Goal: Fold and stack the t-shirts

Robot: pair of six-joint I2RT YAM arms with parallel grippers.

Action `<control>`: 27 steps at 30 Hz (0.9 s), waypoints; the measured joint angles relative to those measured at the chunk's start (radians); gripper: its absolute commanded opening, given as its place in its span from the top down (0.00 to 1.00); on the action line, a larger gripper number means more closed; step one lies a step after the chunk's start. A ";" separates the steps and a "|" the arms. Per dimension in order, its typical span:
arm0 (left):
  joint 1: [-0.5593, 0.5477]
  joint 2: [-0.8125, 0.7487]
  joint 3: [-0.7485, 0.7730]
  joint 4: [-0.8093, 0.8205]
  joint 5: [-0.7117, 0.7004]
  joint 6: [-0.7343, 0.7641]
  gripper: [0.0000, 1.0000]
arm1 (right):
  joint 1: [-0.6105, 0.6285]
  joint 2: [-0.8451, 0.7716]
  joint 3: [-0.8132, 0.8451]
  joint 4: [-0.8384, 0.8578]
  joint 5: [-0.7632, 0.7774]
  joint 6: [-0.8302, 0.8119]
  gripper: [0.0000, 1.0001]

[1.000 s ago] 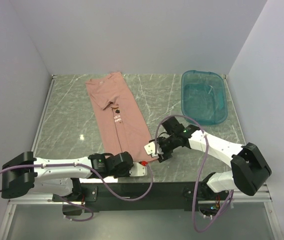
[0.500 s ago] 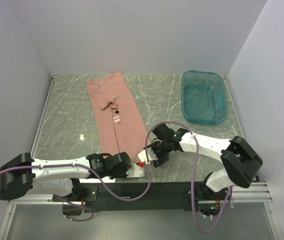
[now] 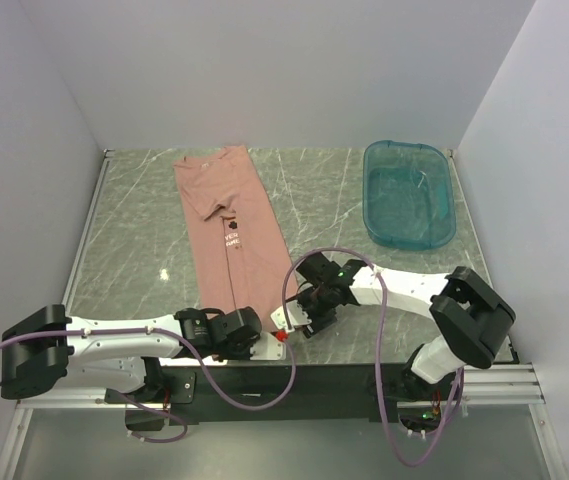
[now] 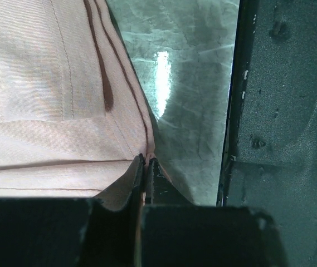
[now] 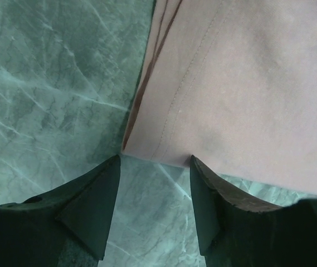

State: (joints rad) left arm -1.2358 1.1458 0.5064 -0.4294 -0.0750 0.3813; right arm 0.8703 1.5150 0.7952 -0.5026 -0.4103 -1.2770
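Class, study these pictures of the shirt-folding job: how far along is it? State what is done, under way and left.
Done: the t-shirt lies folded lengthwise into a narrow strip. Under way: the left fingers pinch one near hem corner; the right fingers stand open at the other, not gripping. Left: the crosswise folds and stacking; no pile shows.

Left arm lies low along the near edge, elbow at 8 o'clock, forearm running toward 3. Left hand [image 3: 276, 338] sits at 6 o'clock in the top view, jaws pinched tight on the t-shirt [image 4: 47, 83] corner. Right arm is folded back from 4 o'clock, forearm pointing toward 9. Right hand [image 3: 289, 322] is just beside the left, tilted down, fingers [image 5: 91, 200] spread.
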 measured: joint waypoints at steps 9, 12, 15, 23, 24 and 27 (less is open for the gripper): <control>0.002 -0.037 -0.001 0.016 -0.002 -0.002 1.00 | -0.031 0.007 0.029 -0.048 -0.058 0.041 0.40; 0.004 -0.072 -0.001 0.040 -0.002 -0.002 1.00 | -0.072 -0.011 0.038 -0.040 -0.111 0.074 0.40; 0.004 -0.108 -0.001 0.054 -0.001 -0.002 1.00 | -0.102 -0.069 0.012 0.011 -0.137 0.087 0.36; 0.004 -0.135 -0.001 0.066 -0.001 -0.001 1.00 | -0.141 -0.206 -0.108 0.117 -0.183 0.030 0.35; 0.004 -0.134 -0.001 0.066 -0.001 -0.001 1.00 | -0.140 -0.206 -0.111 0.119 -0.182 0.019 0.35; 0.004 -0.132 -0.001 0.065 -0.001 -0.001 1.00 | -0.109 -0.204 -0.128 0.143 -0.173 -0.016 0.35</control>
State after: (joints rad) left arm -1.2320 1.0138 0.5053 -0.3641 -0.0761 0.3801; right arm 0.7612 1.3113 0.6674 -0.3592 -0.5831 -1.2926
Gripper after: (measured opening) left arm 0.034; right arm 0.651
